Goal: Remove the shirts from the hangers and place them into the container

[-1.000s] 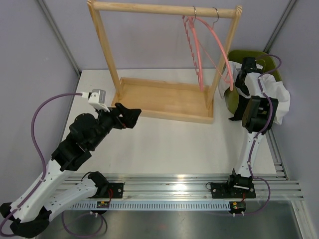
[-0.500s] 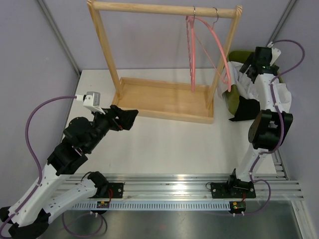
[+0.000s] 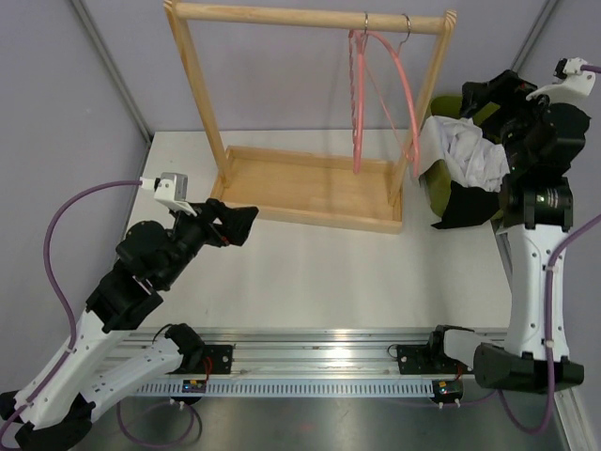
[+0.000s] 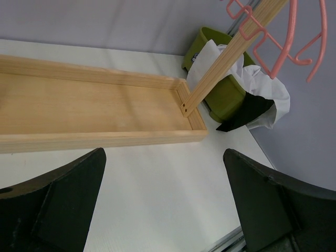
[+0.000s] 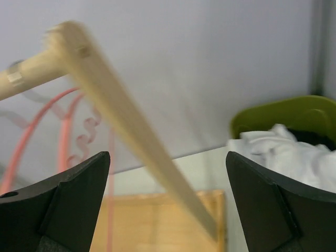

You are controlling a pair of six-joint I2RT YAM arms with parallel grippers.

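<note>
Shirts [image 3: 470, 155] in container [image 4: 223, 97], clear of jaws

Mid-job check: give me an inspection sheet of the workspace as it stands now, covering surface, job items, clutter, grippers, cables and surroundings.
Surface: white table; wooden rack stands at its back.
Job's things: two pink hangers hang bare on the rack's bar. White shirt and black shirt are in the green basket, both spilling over its rim.
Clutter: nothing seen.
Grippers: left gripper open and empty, raised over the table in front of the rack's left end. Right gripper open and empty, raised above the basket.
Cables: purple cables loop off both arms, away from the rack.
Surroundings: plain grey walls; metal rail at the near edge.
</note>
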